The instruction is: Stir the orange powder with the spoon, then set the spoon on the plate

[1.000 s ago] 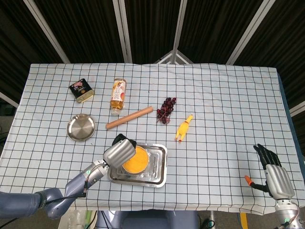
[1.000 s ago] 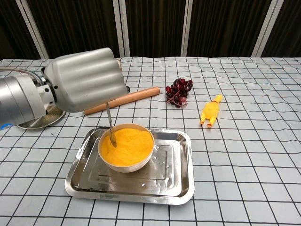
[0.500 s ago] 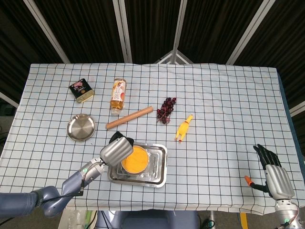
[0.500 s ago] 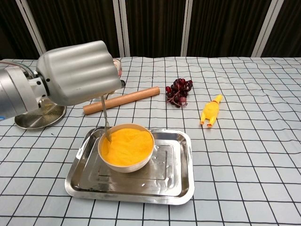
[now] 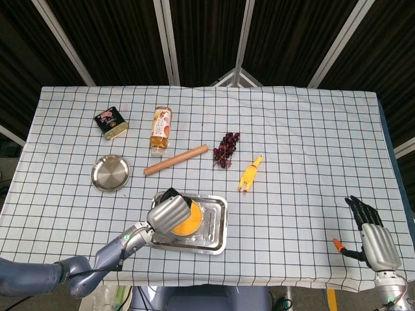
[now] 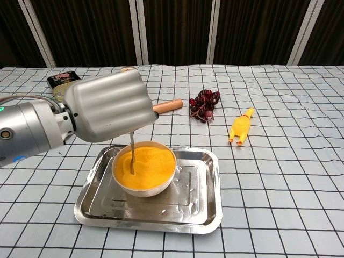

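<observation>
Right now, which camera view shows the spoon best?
The chest view: the spoon hangs thin and upright from under the left hand, its lower end in the orange powder. In the head view, the left hand covers it, so no spoon shows there.

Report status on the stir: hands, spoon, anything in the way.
Left hand holds spoon, tip in the orange powder. Right hand open at table edge, idle. Plate bare, path unobstructed.
</observation>
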`<state>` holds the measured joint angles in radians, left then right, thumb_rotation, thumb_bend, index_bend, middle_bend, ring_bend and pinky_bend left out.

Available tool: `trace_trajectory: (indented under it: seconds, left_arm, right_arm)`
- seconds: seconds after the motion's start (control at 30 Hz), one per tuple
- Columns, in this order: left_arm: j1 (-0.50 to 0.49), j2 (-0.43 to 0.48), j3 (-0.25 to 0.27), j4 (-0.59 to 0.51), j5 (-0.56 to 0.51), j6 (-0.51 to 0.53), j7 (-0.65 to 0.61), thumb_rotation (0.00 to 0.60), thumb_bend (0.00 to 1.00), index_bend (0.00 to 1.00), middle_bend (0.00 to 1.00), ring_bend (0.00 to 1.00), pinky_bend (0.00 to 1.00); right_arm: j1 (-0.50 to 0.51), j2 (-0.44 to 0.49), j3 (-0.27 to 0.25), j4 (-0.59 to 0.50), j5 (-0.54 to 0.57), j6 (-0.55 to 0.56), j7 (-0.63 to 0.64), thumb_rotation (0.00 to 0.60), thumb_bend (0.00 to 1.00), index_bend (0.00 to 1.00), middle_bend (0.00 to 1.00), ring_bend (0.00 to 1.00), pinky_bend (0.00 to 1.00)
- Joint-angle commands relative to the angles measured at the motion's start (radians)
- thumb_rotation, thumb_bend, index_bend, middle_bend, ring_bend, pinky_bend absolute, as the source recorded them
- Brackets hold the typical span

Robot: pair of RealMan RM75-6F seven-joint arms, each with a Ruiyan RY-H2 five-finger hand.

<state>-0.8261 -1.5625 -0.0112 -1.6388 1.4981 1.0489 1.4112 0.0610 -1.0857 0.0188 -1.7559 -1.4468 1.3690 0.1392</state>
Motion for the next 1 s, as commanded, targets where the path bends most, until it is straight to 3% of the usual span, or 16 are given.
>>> trace_trajectory:
  seconds: [0.03,0.33,1.0]
  left_arm:
    - [-0.002,-0.024,-0.011,0.006,-0.004,0.000,0.016,0.600,0.59,0.81,1.00,1.00,1.00]
    - [0.005,-0.096,-0.037,0.032,-0.025,0.024,0.071,0.600,0.59,0.82,1.00,1.00,1.00]
    - [0.007,-0.106,-0.065,0.040,-0.004,0.059,0.045,0.600,0.59,0.82,1.00,1.00,1.00]
  right_arm:
    - [0.000,0.000,0.000,-0.001,0.000,-0.001,0.000,0.600,0.32,0.00,0.00,0.00,0.00]
    - [0.000,0.001,0.001,-0.001,0.001,-0.001,0.003,0.600,0.32,0.00,0.00,0.00,0.00]
    - [0.001,0.000,-0.001,0.001,-0.001,-0.001,0.000,0.600,0.32,0.00,0.00,0.00,0.00]
